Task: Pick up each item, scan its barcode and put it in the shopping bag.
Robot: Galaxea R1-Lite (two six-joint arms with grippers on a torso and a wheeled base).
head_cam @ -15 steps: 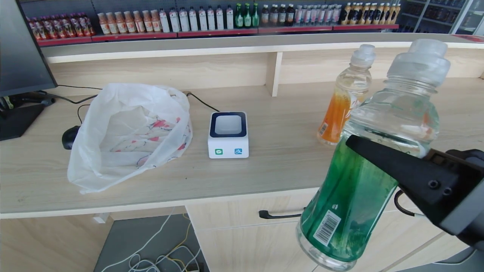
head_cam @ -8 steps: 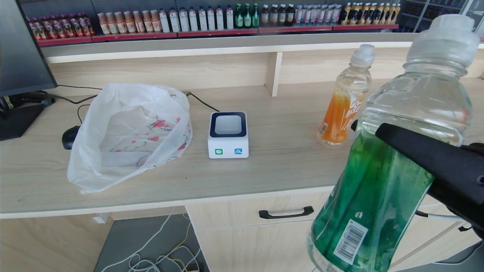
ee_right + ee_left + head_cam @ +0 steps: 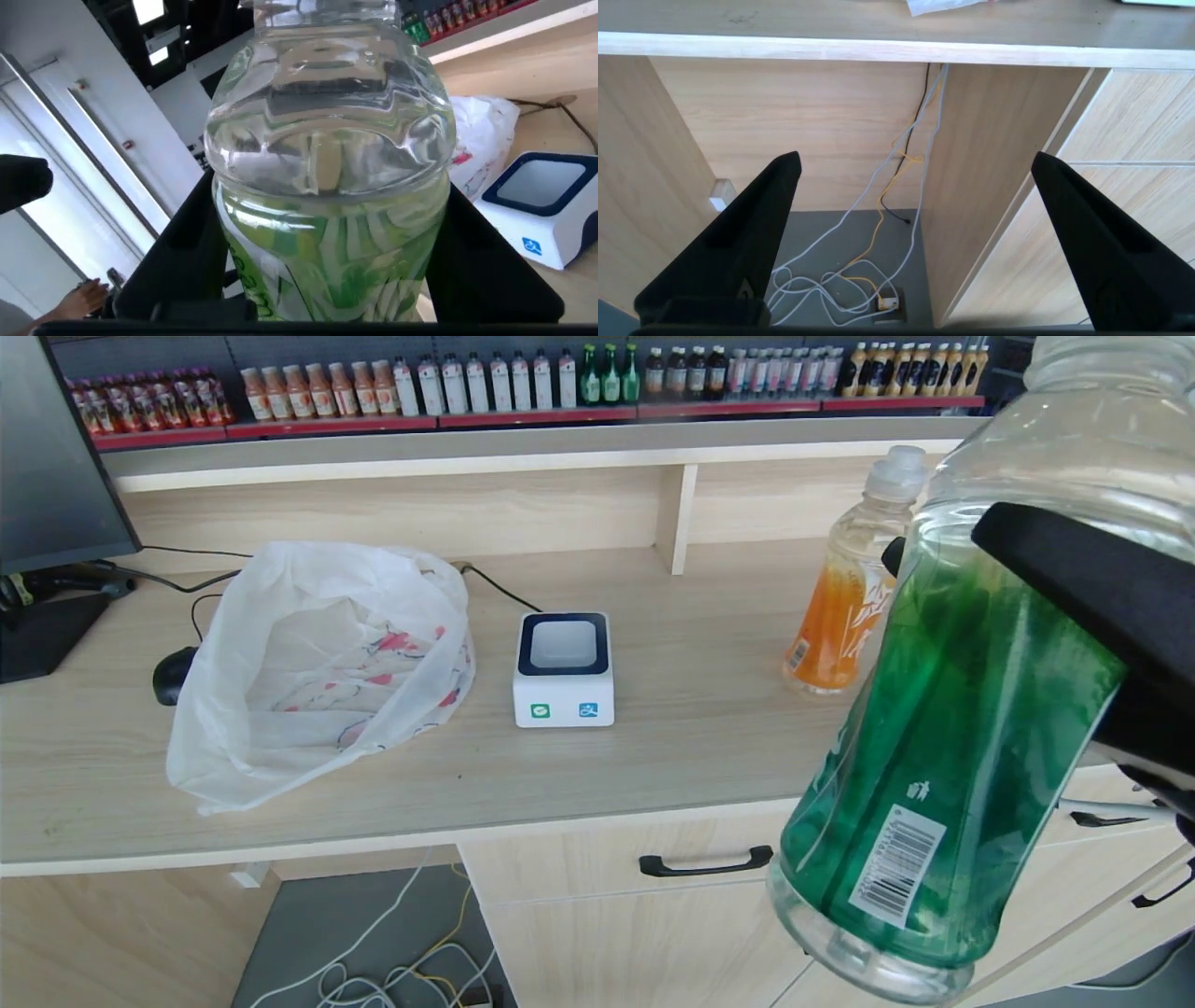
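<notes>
Head view: the green bottle (image 3: 943, 737) hangs at the right of the frame, lifted clear of the worktop (image 3: 691, 747) and tilted. The right jaws are clenched on its upper body. Its barcode (image 3: 898, 865) sits low on the label, turned away from the scanner (image 3: 564, 669) at centre, so it likely needs turning before it reads. The orange bottle (image 3: 845, 616) waits upright, right of centre. The shopping bag (image 3: 317, 663) lies open at left, mouth ready for drop-in.

Left wrist view: the left jaws stand spread with nothing between the 2 fingers (image 3: 738, 243), parked below the worktop edge.

Right wrist view: the green bottle (image 3: 332, 187) sits between both black fingers, with the scanner (image 3: 542, 201) and shopping bag (image 3: 481, 131) beyond.
</notes>
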